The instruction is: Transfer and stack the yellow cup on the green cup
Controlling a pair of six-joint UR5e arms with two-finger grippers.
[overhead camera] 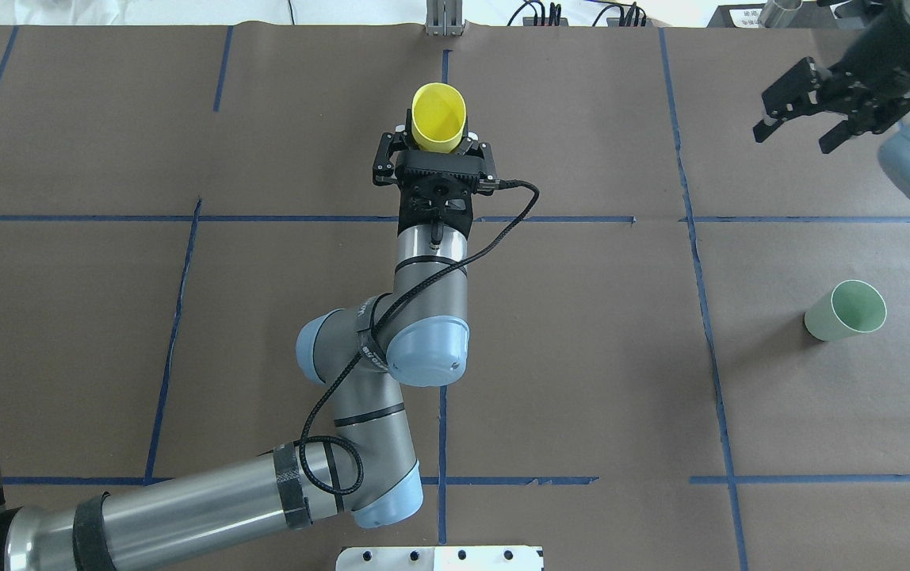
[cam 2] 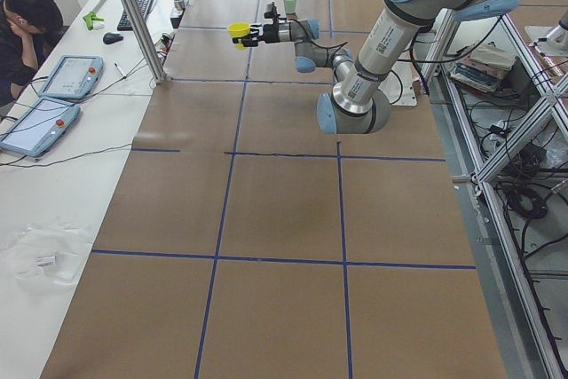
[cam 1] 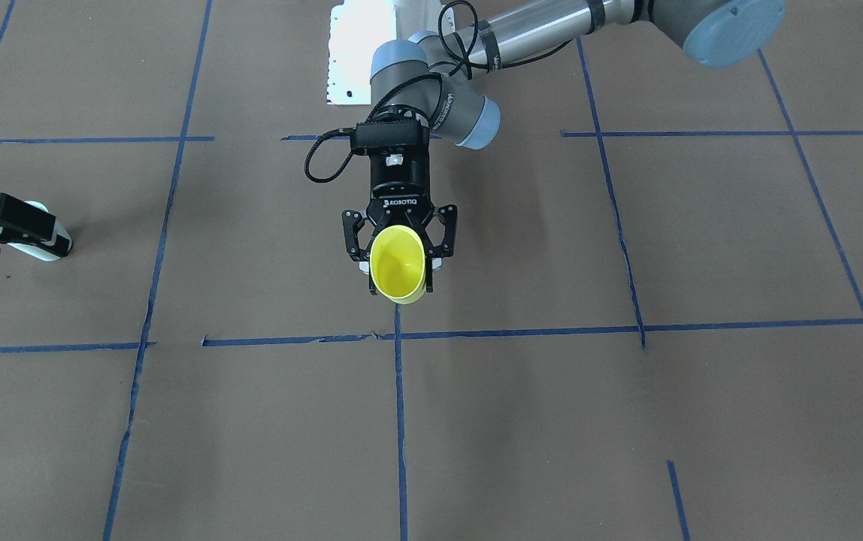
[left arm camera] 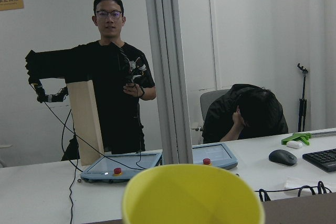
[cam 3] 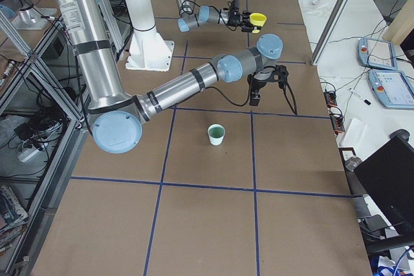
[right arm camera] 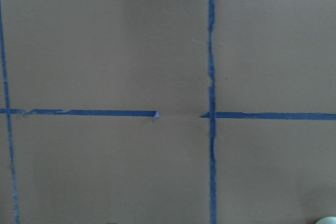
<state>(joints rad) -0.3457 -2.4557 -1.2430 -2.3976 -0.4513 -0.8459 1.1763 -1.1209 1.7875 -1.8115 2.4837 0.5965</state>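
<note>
My left gripper is shut on the yellow cup and holds it in the air over the table's middle, roughly upright with its mouth facing up. The cup also shows in the front view and fills the bottom of the left wrist view. The green cup stands upright on the table at the right. My right gripper is open and empty, raised above the table beyond the green cup. In the front view the right gripper partly hides the green cup.
The brown table carries a grid of blue tape lines. A white base plate sits at the robot's side. Operators and tablets are at a desk beyond the table's far edge.
</note>
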